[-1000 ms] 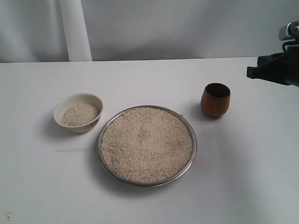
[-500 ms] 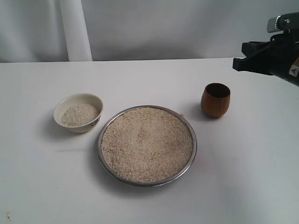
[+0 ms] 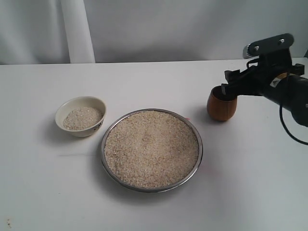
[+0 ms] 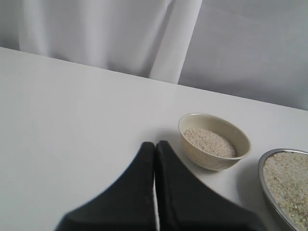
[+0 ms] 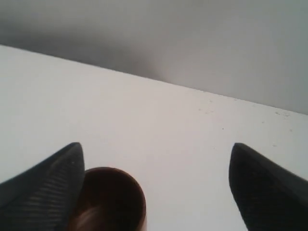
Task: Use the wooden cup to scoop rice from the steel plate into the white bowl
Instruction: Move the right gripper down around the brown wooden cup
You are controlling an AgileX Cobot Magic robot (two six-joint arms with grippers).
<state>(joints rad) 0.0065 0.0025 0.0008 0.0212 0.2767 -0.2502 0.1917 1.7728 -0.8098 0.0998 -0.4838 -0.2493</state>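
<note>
The wooden cup (image 3: 221,109) stands upright and empty on the table, right of the steel plate (image 3: 199,144), which is heaped with rice (image 3: 151,148). My right gripper (image 3: 228,83) hovers open just over the cup's rim. In the right wrist view the cup (image 5: 113,199) sits beside one finger of that gripper (image 5: 156,147), with bare table between the jaws. The white bowl (image 3: 59,120) to the left of the plate holds some rice. My left gripper (image 4: 155,144) is shut and empty, a short way from the bowl (image 4: 207,158), and does not show in the exterior view.
A white table (image 3: 250,183) carries everything. A pale curtain (image 3: 77,29) hangs behind its far edge. The plate's rim (image 4: 263,169) shows at the side of the left wrist view.
My right gripper has come in from the right edge and down to the cup, and its jaws have opened. Cup, plate and bowl have not moved.
</note>
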